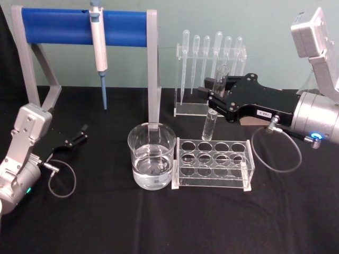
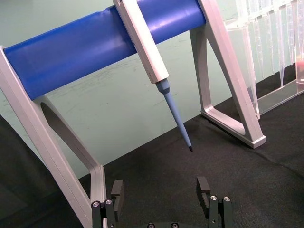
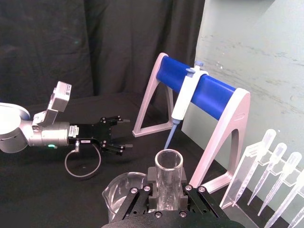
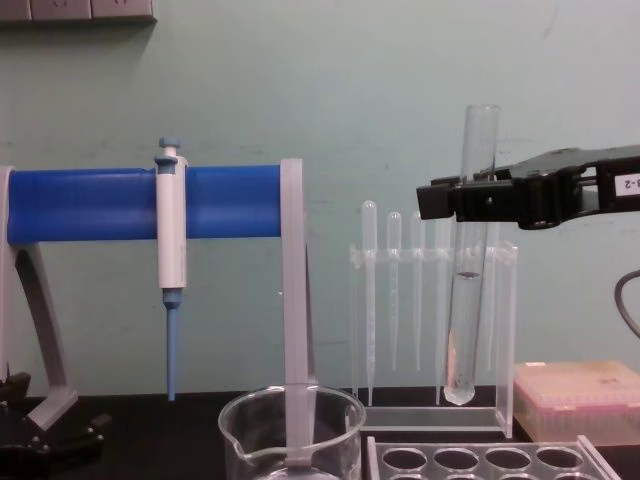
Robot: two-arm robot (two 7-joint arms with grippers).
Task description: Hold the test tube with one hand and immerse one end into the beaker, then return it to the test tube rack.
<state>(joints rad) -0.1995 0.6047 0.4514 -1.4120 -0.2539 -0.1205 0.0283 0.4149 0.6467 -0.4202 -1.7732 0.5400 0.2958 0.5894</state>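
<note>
The long clear glass test tube (image 4: 467, 300) is hanging upright just above the clear plastic rack with round holes (image 1: 250, 165), to the right of the wide glass beaker (image 1: 152, 156) holding clear liquid. The black flat-jawed right gripper (image 1: 213, 91) is clamping the tube's upper part. The left gripper (image 1: 80, 134) is lying low at the left of the black-draped table (image 1: 106, 222), its fingers spread apart.

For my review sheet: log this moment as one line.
right gripper: shut on test tube | test tube: upright, above rack, outside beaker | left gripper: open, parked at left
</note>
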